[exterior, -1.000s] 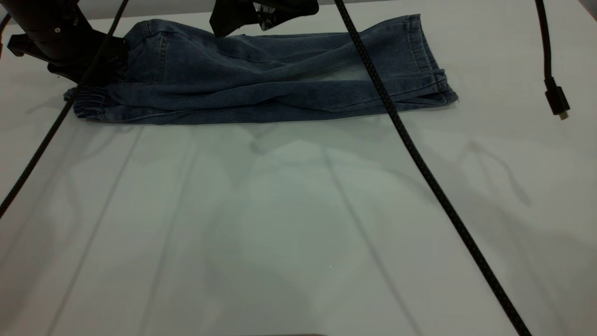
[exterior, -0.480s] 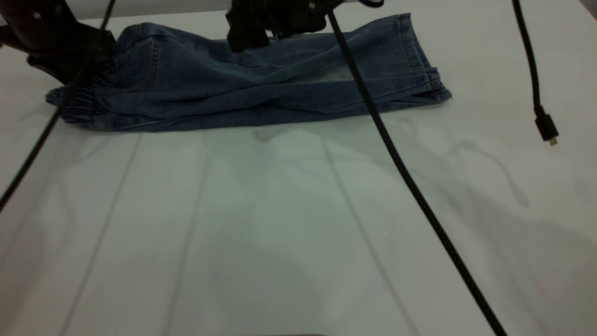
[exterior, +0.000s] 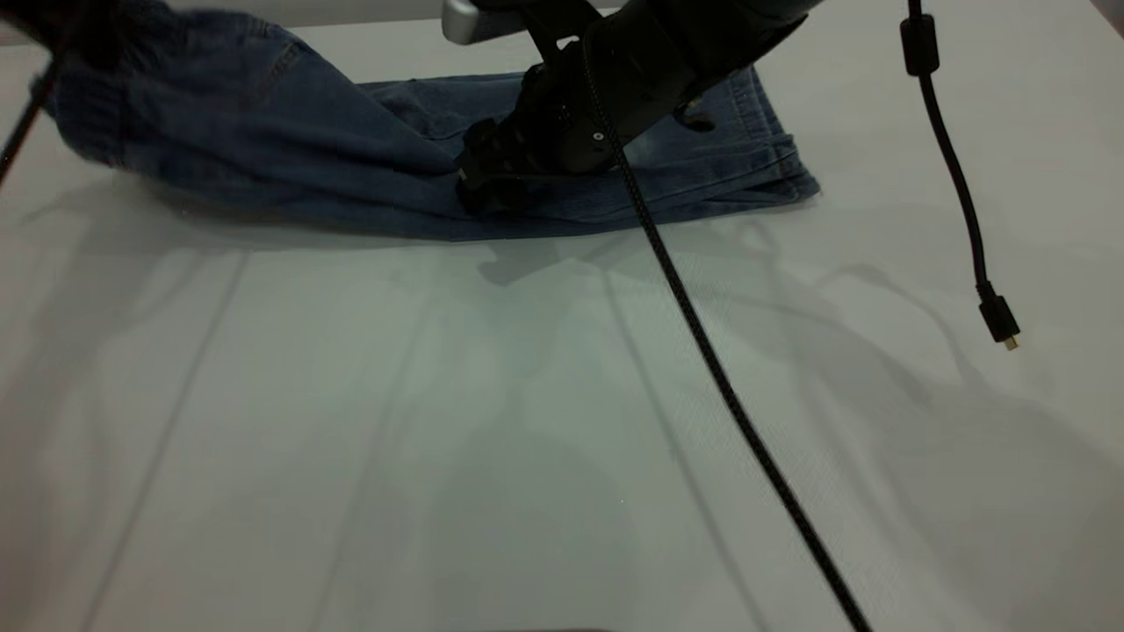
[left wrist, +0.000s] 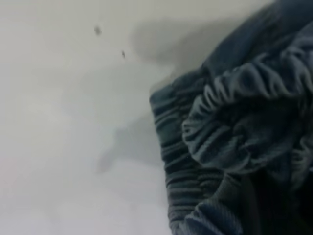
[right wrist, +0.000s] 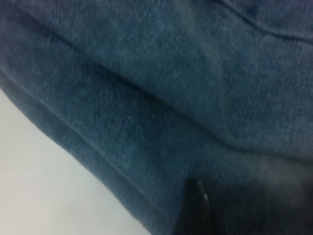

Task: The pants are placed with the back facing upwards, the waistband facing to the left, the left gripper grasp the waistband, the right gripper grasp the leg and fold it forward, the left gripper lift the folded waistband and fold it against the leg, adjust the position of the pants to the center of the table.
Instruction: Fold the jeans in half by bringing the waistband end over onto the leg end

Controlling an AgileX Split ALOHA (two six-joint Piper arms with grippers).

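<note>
Blue denim pants [exterior: 351, 167] folded lengthwise on the white table [exterior: 527, 421], gathered waistband [left wrist: 234, 127] end lifted, hems lying flat

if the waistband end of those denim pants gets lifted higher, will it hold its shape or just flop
Probably flop: the raised waistband end of the pants already drapes in a slack curve. The elastic bunches into soft gathers, so likely no stiffness. The right gripper pressing mid-length should pin the rest to the table.

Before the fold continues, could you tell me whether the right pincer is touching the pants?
Touching. In the exterior view the right pincer presses down onto the pants mid-length, with no gap visible between them.
</note>
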